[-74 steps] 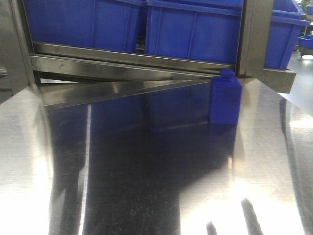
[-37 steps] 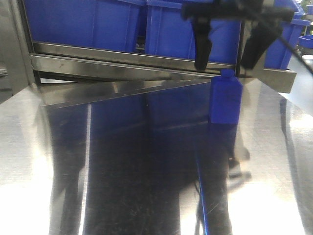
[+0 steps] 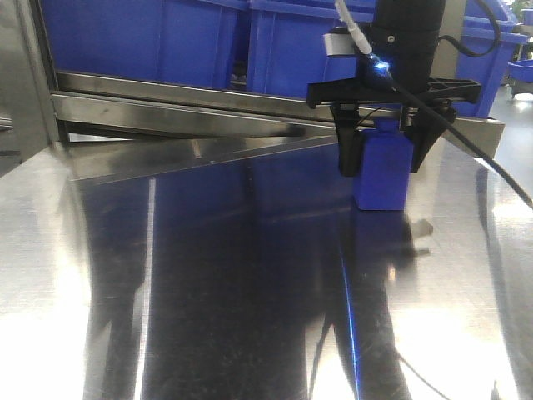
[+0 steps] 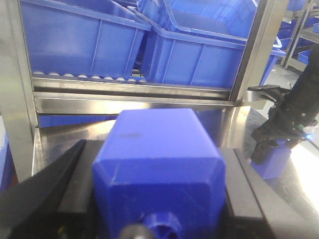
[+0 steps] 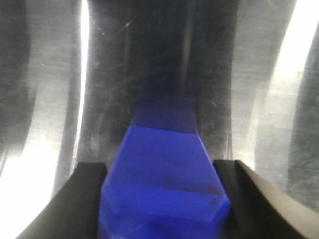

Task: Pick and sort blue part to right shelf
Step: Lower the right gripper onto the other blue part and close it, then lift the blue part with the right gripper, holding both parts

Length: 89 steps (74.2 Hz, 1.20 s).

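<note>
A blue part (image 3: 383, 179), shaped like a square bottle, stands on the steel table (image 3: 208, 292) at the back right. My right gripper (image 3: 383, 167) has come down over it, with one black finger against each side. In the right wrist view the part (image 5: 164, 184) fills the gap of the gripper (image 5: 162, 199). My left gripper (image 4: 158, 199) is shut on a second blue part (image 4: 159, 149), held cap towards the camera above the table. The left wrist view also shows the right gripper (image 4: 271, 149) over the standing part (image 4: 273, 164).
A steel rack rail (image 3: 208, 104) runs along the back of the table, carrying large blue bins (image 3: 150, 37). An upright post (image 3: 429, 58) rises just behind the right gripper. A black cable (image 3: 491, 175) trails from the right arm. More racks with blue bins (image 4: 299, 30) stand at far right.
The right arm entered from above and dropped until its fingers flank the blue part. The fingers drew in against its sides, and the part shifted slightly left.
</note>
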Each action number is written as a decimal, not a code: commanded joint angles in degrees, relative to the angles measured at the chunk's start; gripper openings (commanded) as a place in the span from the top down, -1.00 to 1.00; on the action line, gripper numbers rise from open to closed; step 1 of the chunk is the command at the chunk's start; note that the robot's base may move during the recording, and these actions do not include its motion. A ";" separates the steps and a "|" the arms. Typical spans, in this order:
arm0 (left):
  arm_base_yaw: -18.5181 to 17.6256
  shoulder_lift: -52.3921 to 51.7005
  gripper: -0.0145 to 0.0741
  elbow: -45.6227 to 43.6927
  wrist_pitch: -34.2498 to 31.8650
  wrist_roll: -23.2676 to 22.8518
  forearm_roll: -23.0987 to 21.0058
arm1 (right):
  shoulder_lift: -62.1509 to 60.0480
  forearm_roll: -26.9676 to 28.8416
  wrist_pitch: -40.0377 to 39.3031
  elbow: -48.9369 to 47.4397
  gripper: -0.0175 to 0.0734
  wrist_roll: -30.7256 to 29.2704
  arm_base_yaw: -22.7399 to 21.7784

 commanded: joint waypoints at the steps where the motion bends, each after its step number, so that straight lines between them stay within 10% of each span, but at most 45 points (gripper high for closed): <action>1: -0.24 0.16 0.11 -1.73 -5.52 -0.27 0.04 | -3.86 -0.31 -1.21 -1.94 0.04 0.01 -0.24; 36: 5.93 -11.22 0.11 0.50 -1.11 -0.27 6.01 | -18.29 -5.24 -7.04 3.87 0.05 0.01 -0.13; 89: 6.55 -25.04 0.11 8.92 -0.64 -0.27 7.55 | -70.12 -13.64 -36.18 56.65 0.05 -0.44 -0.13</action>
